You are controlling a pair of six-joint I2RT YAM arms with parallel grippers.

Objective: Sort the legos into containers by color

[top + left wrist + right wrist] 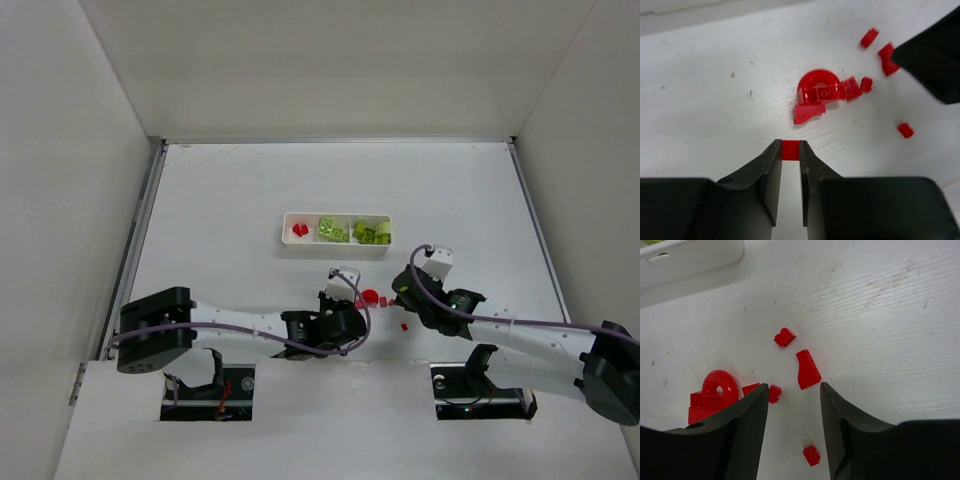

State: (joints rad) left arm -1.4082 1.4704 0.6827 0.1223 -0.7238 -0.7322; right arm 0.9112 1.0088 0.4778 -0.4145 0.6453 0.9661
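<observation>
Red plastic shows between the tips of the left gripper [790,148]: its jaws are pressed onto a tiny red brick [790,151], pinched at the very fingertips. The brick has left the table [700,100].

The white tray [285,230] lies beyond this gripper, farther from the arm bases and slightly to its left, with its long axis running left to right. Its left compartment already has a red piece [300,230], and the middle and right ones hold green bricks [334,231]. That red end is the end nearest the left arm, so the carry looks short: forward and a little leftward.

The right gripper [793,387] hangs with its jaws partly apart and nothing between them, above loose red pieces. A curved slope [807,370] lies just ahead of its tips, and a small brick [774,393] shows on the table by the inner side of one finger. The round red piece [817,85] lies on the table between the two grippers.
</observation>
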